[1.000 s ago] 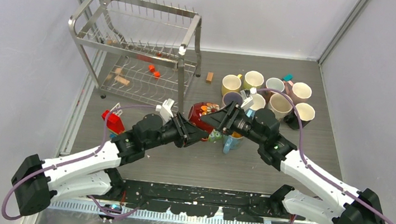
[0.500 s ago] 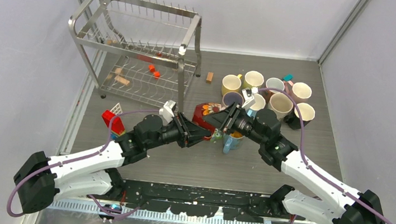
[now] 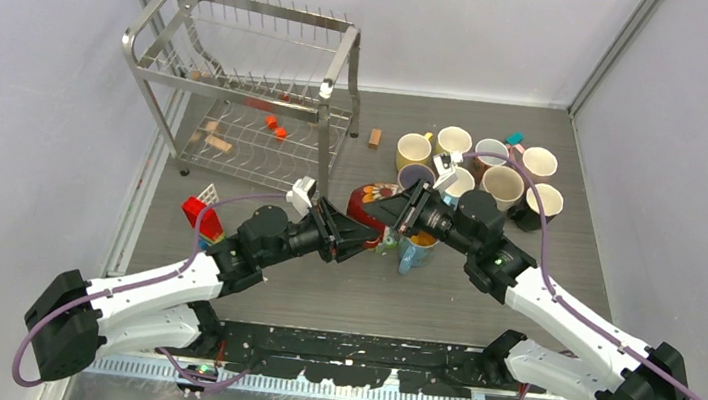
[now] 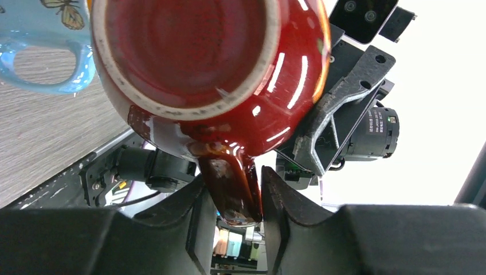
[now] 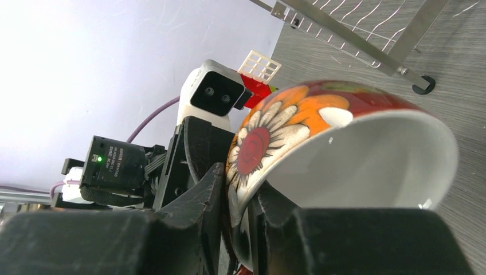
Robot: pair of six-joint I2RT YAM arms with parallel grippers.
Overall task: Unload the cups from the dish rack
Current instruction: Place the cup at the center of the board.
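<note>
Red mug (image 4: 195, 63) has edged right.
Left gripper (image 4: 232, 195) clamps its handle, right gripper (image 5: 243, 189) pinches its rim; rack (image 3: 232, 90) at 10 o'clock.

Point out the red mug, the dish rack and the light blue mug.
red mug (image 4: 229, 74): left wrist view, on its glossy side wall.
dish rack (image 3: 340, 58): top external view, on the right tube of its frame.
light blue mug (image 4: 51, 87): left wrist view, on its handle.
</note>
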